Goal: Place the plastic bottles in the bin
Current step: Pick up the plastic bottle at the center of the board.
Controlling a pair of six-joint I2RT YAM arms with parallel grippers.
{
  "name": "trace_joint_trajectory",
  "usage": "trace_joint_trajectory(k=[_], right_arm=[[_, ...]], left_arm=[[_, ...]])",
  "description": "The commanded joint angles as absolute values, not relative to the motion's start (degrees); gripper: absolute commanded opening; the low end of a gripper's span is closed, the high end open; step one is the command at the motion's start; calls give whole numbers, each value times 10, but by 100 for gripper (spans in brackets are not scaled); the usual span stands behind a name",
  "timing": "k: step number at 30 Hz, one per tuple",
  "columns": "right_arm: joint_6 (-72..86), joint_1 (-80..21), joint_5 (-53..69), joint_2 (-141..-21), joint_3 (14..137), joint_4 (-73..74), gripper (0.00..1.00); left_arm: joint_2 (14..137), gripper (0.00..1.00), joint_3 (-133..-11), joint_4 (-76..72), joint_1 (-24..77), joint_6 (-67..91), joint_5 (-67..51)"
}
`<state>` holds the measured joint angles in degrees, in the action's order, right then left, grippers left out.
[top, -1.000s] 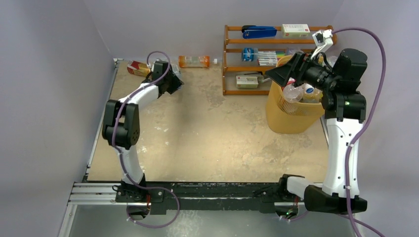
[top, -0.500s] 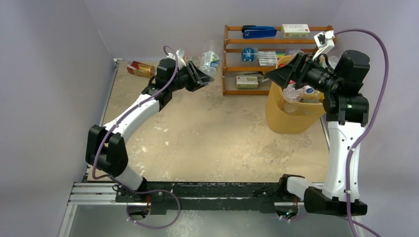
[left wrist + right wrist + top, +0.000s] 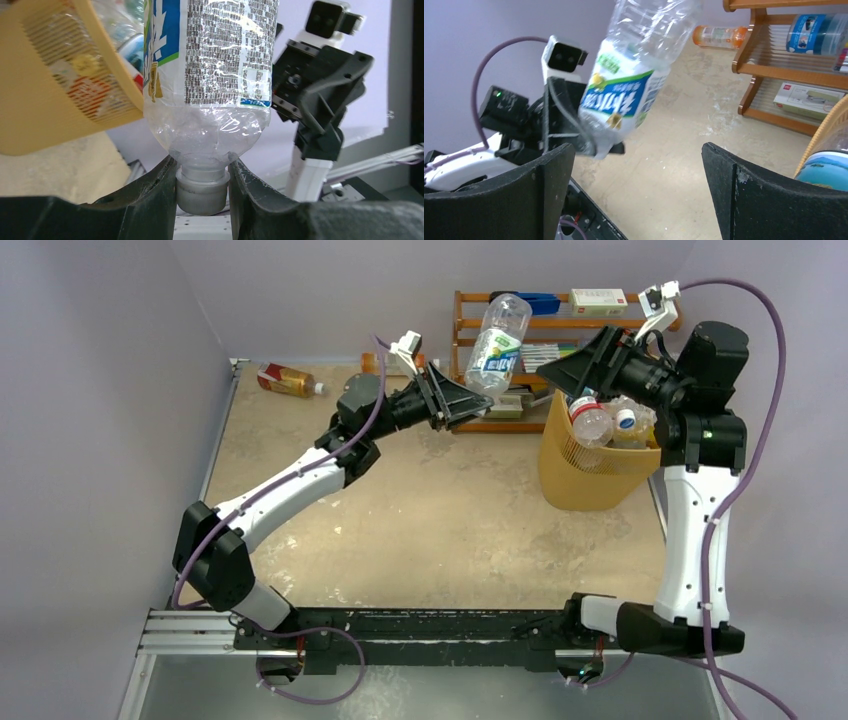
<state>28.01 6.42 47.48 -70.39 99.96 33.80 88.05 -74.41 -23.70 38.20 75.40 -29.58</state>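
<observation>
Top external view: partway through, judging by the spread. On the tan worktop (image 3: 420, 500), at the far right, the yellow-orange bin (image 3: 575, 485), upright just beside the wooden shelf rack (image 3: 460, 360) and already loaded with several clear bottles (image 3: 592, 423), caps showing above the rim. Left to clear, as far as can be seen: an amber bottle (image 3: 290, 380) lying at the far left corner, an orange bottle (image 3: 719, 36) lying by the back wall near the rack, and the one in the air. Possibly another on a rack shelf; too unclear to call.

Pose: left arm (image 3: 300, 480) stretched long and diagonal across the worktop toward the bin, wrist raised; right arm (image 3: 690, 520) upright, elbow high, forearm folded back over the bin.

In the air, the labelled bottle (image 3: 495, 345), clear with a green-and-blue wrap, cap end down and body tilted, in front of the rack and short of the bin's rim. At its cap and neck, the left gripper (image 3: 202, 192), pinching it tight. At the bin's rim, the right gripper (image 3: 639, 195), spread wide, holding nothing, facing the incoming bottle.
</observation>
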Motion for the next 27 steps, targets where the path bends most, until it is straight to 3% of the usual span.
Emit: trace_joint_trajectory(k=[1,5,19,27], right_arm=[[259,57,447,-713,1031,339,100],[289,55,447,-701,1014,300,100],[330,32,395,-680,1017,307,100],[324,22,340,-688,1047,364,100]], left_arm=[[860,25,-767,-347,416,820,-275],[866,25,-772,-346,440,816,-250],[919,25,-885,-103,519,630,-137],[968,25,-919,-103,542,614,-127]])
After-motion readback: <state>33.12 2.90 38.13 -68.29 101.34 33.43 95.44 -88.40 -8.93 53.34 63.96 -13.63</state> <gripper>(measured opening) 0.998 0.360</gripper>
